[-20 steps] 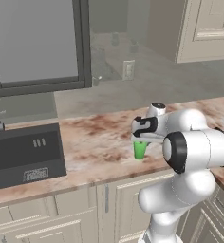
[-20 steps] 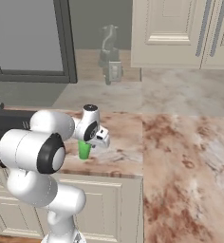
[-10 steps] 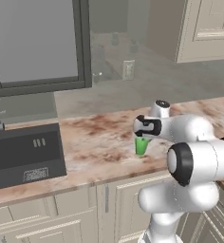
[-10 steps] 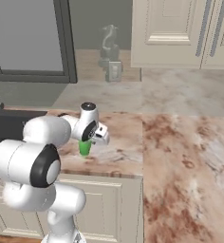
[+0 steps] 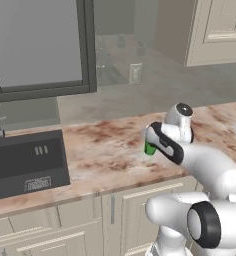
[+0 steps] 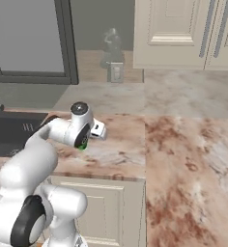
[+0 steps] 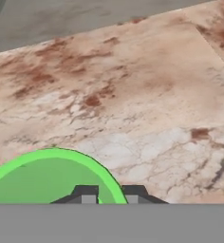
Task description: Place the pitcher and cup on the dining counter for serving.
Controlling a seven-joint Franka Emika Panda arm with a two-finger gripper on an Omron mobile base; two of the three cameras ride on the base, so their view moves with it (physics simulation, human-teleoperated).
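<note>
At the very bottom of my hand view the gripper (image 7: pixel 110 193) has its two dark fingertips (image 7: pixel 87 194) pinched close together over the right edge of the cup (image 7: pixel 47 178), one tip inside the bright green rim and the other just outside it, so I read it as clenched on the cup's wall. The cup's open mouth sits at about seven o'clock in that view, and beyond it, from nine round to three o'clock, I see the reddish-brown and cream marbled counter (image 7: pixel 133 95).

From my left base camera the cup (image 5: pixel 150 148) shows as a small green patch under the hand, just past the centre of the picture towards three o'clock, held over the marbled counter (image 5: pixel 105 150); I cannot tell whether its base touches the stone. From the right base camera just a sliver of the cup (image 6: pixel 82 146) peeks out below the wrist, at roughly eight o'clock from centre.

Further out on the left base side, the dark sink (image 5: pixel 25 162) is sunk in the same counter at nine o'clock, well apart from the cup. Beyond the counter is a grey wall with an outlet plate (image 5: pixel 135 73) at twelve o'clock, a dark-framed window (image 5: pixel 37 45) at ten to eleven o'clock, and cream cupboard doors (image 5: pixel 215 30) at one to two o'clock.
</note>
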